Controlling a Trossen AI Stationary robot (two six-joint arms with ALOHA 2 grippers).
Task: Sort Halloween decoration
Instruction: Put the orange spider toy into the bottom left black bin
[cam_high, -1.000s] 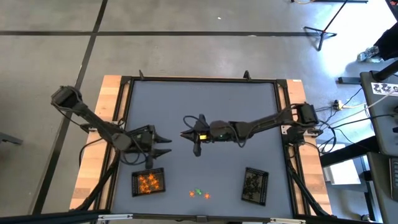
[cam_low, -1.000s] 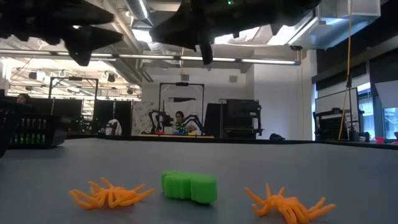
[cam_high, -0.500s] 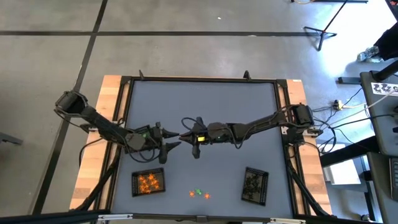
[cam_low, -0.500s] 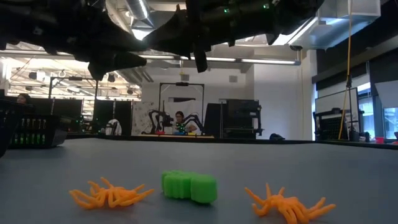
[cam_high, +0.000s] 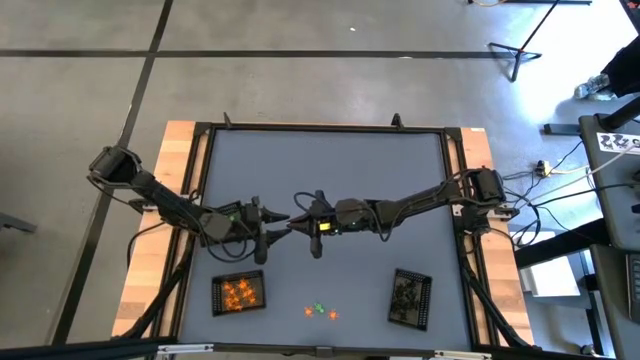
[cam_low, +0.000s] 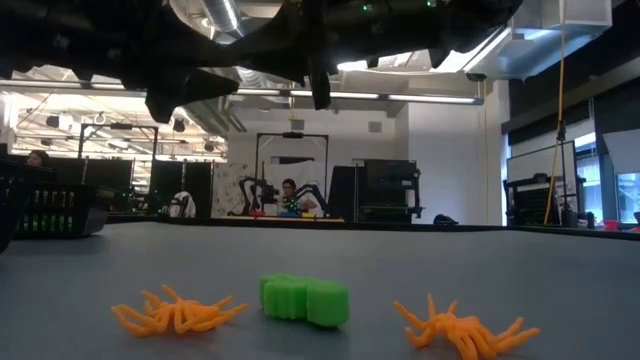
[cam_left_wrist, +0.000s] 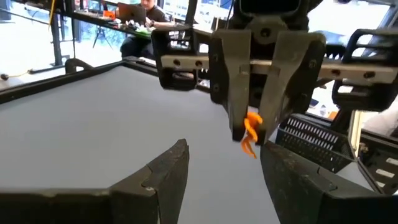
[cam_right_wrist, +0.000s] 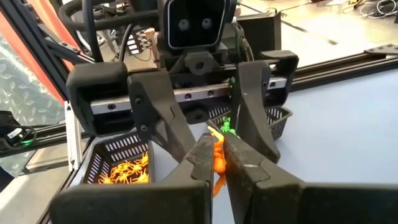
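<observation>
My right gripper (cam_high: 298, 222) hovers over the table's middle, shut on a small orange spider-like trinket (cam_left_wrist: 251, 133). My left gripper (cam_high: 277, 228) faces it, open, with a finger on either side of the right fingertips and touching nothing; its own view shows the gap (cam_left_wrist: 224, 152). Two orange trinkets (cam_low: 178, 311) (cam_low: 460, 326) and a green one (cam_low: 305, 298) lie flat on the table near its near edge (cam_high: 320, 311). My right gripper pinches the orange trinket (cam_right_wrist: 217, 159) between its two fingertips (cam_right_wrist: 239, 163). The fingers come level from the table's right side. The trinket is lifted clear of the table, and its legs hang a little below the fingers.
A black mesh tray with orange trinkets (cam_high: 238, 293) (cam_right_wrist: 121, 169) sits near-left, also seen behind the left gripper. A second black tray with dark trinkets (cam_high: 410, 298) sits near-right. People and benches show in the room beyond the table.
My left gripper has moved toward the table's right, up to the right gripper, and now stands with its open fingers around the right fingertips. The right gripper has stayed nearly in place, still shut on the orange trinket.
</observation>
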